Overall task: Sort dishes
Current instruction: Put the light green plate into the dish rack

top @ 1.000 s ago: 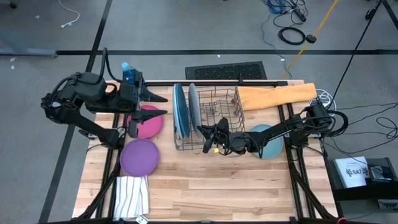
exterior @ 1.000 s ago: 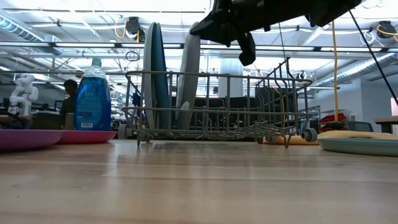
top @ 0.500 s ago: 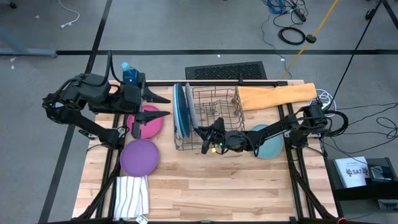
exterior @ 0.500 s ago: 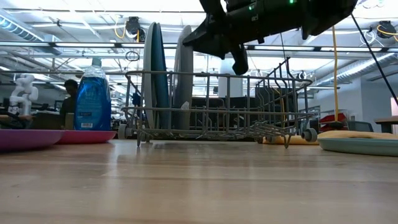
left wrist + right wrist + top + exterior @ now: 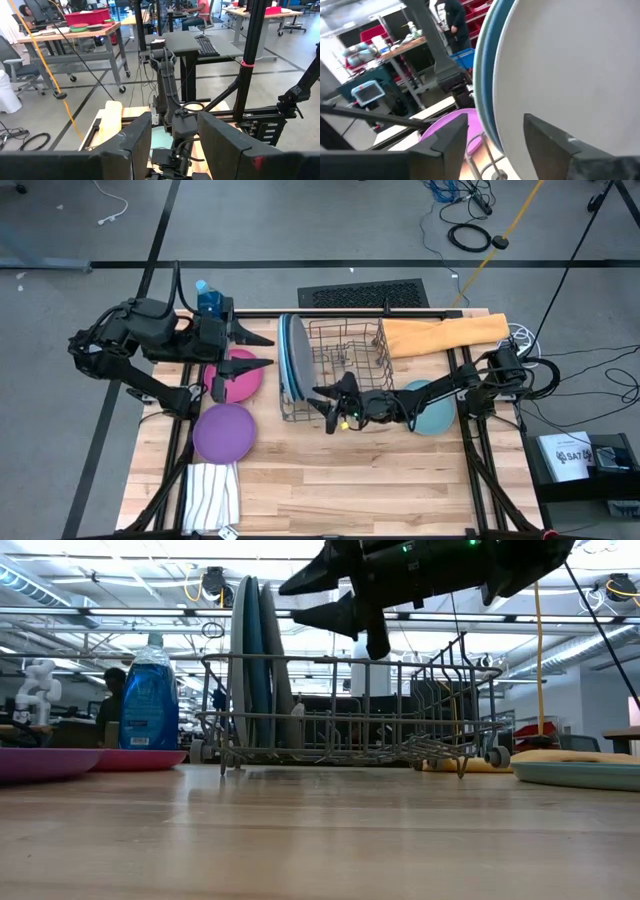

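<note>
Three dishes stand on edge at the left end of the wire rack (image 5: 372, 340): a light blue plate, a dark blue one and a grey one (image 5: 570, 65) leaning on it. My right gripper (image 5: 305, 598) hangs open just right of the grey plate's upper rim, nothing between its fingers. My left gripper (image 5: 255, 346) stands open above the magenta plate (image 5: 240, 378). The purple plate (image 5: 223, 432) lies flat on the table nearer the front. The pale teal plate (image 5: 438, 412) lies flat, partly under my right arm.
A blue soap bottle (image 5: 205, 295) stands at the far left corner. An orange cloth (image 5: 445, 332) lies at the far right, and a striped white cloth (image 5: 212, 495) at the near left corner. The rack's right part holds no plates. Bare wood spreads along the table's near side.
My right gripper has opened and let go of the grey plate, shifting slightly toward the table's left. The plate's top has swung left from a rightward tilt, and it now leans against the dark blue plate, its lower edge still in the rack.
</note>
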